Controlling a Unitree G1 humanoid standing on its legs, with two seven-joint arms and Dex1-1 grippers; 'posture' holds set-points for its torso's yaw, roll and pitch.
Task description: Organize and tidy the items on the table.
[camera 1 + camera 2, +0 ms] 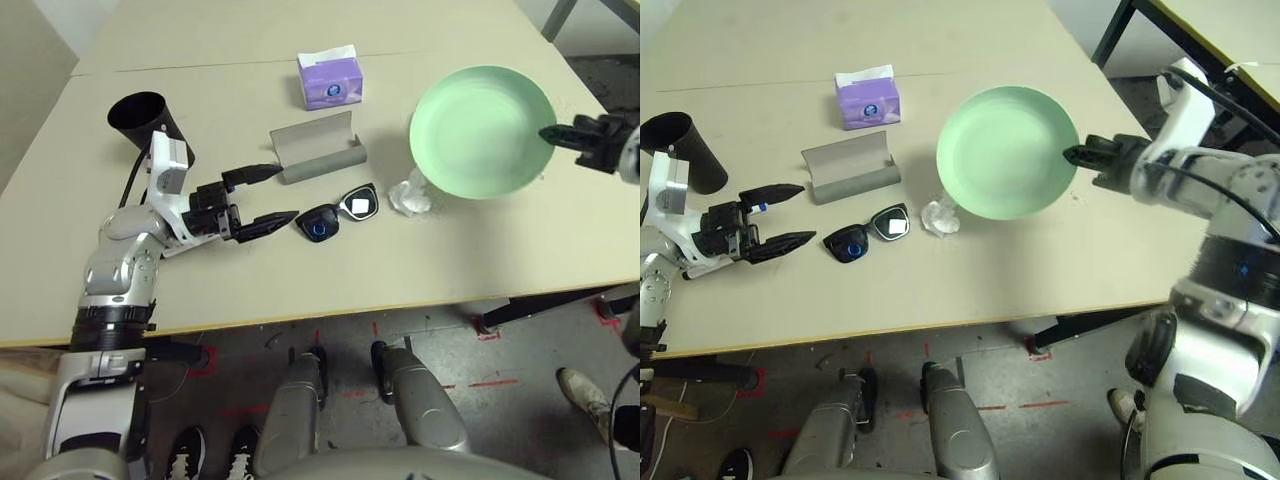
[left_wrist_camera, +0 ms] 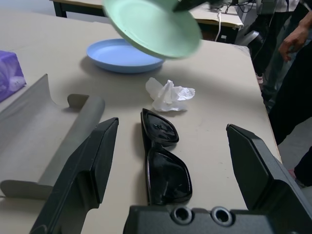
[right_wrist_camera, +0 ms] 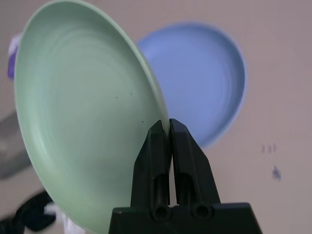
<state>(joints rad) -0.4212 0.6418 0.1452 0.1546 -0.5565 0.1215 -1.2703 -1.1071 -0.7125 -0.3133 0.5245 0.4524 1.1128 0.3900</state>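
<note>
The right pincer (image 1: 1077,156) is clamped on the rim of the green plate (image 1: 1007,150), holding it tilted in the air above the blue plate (image 2: 124,55), which lies flat on the desk (image 1: 400,260). Stacking the 2 plates looks like the step in hand, not yet finished.

The left pincer (image 1: 272,193) is spread wide and holds nothing, aimed at the black sunglasses (image 1: 338,213) that lie folded just ahead of it. The grey glasses case (image 1: 318,147) sits open just beyond them, so the sunglasses are not yet packed away. A crumpled white tissue (image 1: 410,196) lies loose near the sunglasses, under the edge of the raised plate. The black cup (image 1: 142,119) stands upright at the left, and the purple tissue box (image 1: 330,79) stands upright further back. No markers show in any view.

By my judgement most of the tidying is left: plates, sunglasses, tissue, cup.
</note>
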